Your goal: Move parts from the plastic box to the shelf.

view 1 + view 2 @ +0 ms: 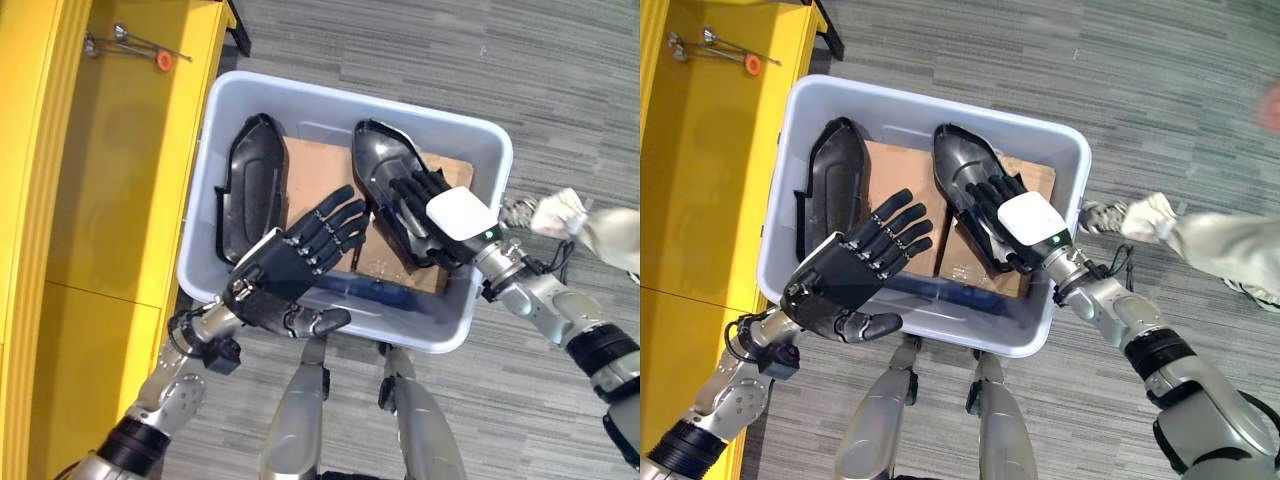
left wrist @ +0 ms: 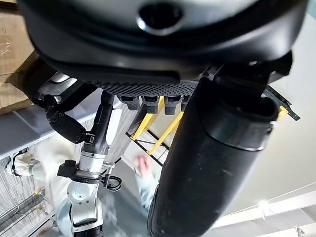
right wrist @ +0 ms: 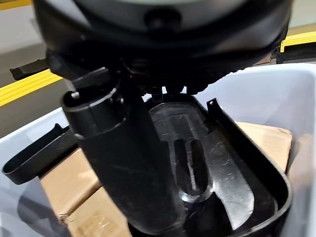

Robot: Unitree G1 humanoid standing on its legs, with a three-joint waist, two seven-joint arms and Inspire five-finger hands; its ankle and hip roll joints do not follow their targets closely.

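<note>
Grey translucent plastic formed the plastic box (image 1: 232, 120), which stood on the carpeted floor (image 1: 420, 60) directly in front of the robot, with the yellow shelf (image 1: 110, 170) immediately to its left, so that a part lifted out needed only a short sideways transfer. Two black moulded parts lay inside on a cardboard liner (image 1: 312, 178): the left part (image 1: 252, 185) rested along the left wall of the box, and the right part (image 1: 385, 165) lay hollow side up toward the right. The right hand (image 1: 425, 215) was lowered into the hollow of the right part, its fingers laid along the inner surface and the white-covered thumb above; the fingers had not closed on the part's edge, and the right wrist view showed the thumb and the shell but not a completed grip. This placement was judged to be the approach for taking the right part first. The left hand (image 1: 305, 255) hovered above the near-middle of the box with fingers extended and spread, holding nothing, probably positioned to support the long shell once it was raised. Both parts remained in the box, and none had reached the shelf. A thin metal tool with an orange tip (image 1: 140, 48) lay at the far end of the shelf, and a person's trouser leg showed at the right.
</note>
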